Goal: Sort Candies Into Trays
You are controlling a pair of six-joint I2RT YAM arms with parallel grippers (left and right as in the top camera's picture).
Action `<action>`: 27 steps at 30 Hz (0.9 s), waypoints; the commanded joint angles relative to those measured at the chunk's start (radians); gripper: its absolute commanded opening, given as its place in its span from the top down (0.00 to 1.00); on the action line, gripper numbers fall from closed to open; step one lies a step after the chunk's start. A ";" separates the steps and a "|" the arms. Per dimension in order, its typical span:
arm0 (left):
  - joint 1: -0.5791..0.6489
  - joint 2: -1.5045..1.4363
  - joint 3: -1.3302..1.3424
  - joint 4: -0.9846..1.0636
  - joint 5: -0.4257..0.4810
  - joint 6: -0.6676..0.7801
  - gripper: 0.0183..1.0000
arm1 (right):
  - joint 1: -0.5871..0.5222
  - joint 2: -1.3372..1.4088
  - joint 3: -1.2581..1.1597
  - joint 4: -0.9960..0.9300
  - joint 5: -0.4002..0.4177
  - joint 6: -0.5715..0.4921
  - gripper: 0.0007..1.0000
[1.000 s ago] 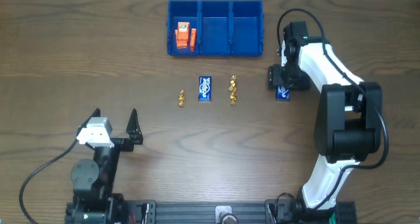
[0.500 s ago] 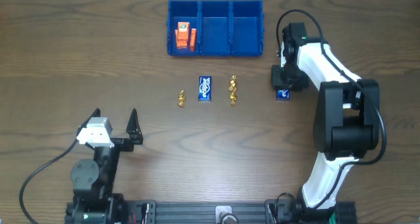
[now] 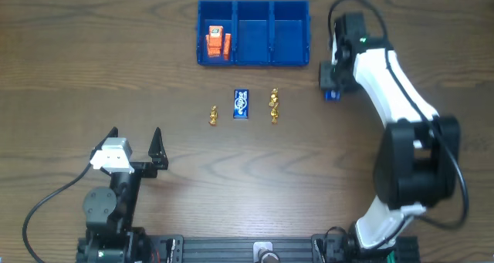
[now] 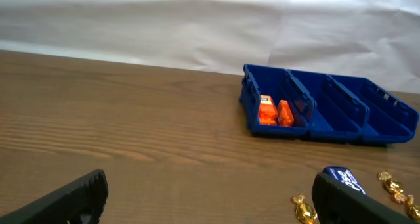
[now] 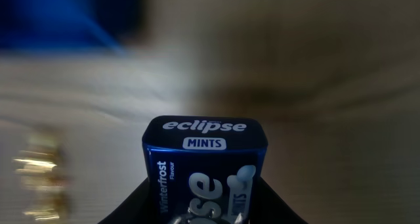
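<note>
My right gripper (image 3: 332,84) is shut on a blue mint tin (image 5: 205,161) and holds it off the table, just right of the blue three-bin tray (image 3: 253,56); the tin (image 3: 333,94) peeks out below the fingers. The tray's left bin holds two orange candy packs (image 3: 216,43); the same packs (image 4: 274,111) and tray (image 4: 328,112) appear in the left wrist view. A second blue mint tin (image 3: 241,103) lies on the table mid-way, with gold-wrapped candies (image 3: 274,105) to its right and one gold candy (image 3: 214,115) to its left. My left gripper (image 3: 136,143) stands open near the front left, holding nothing.
The wooden table (image 3: 93,70) has wide free room at left and along the front. The tray's middle and right bins (image 3: 289,35) hold nothing that I can see. A white backdrop (image 4: 164,27) rises behind the table's far edge.
My right gripper has risen from the table with the blue mint tin in it and shifted toward the tray. The left arm has not moved.
</note>
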 commanded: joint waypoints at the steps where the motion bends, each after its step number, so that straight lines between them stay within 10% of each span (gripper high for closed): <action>1: 0.006 -0.007 -0.016 -0.039 0.027 0.014 0.00 | 0.146 -0.064 0.256 -0.017 0.134 0.043 0.89; 27: 0.006 -0.007 -0.016 -0.039 0.027 0.014 0.00 | 0.404 0.313 0.407 0.362 0.312 0.220 0.89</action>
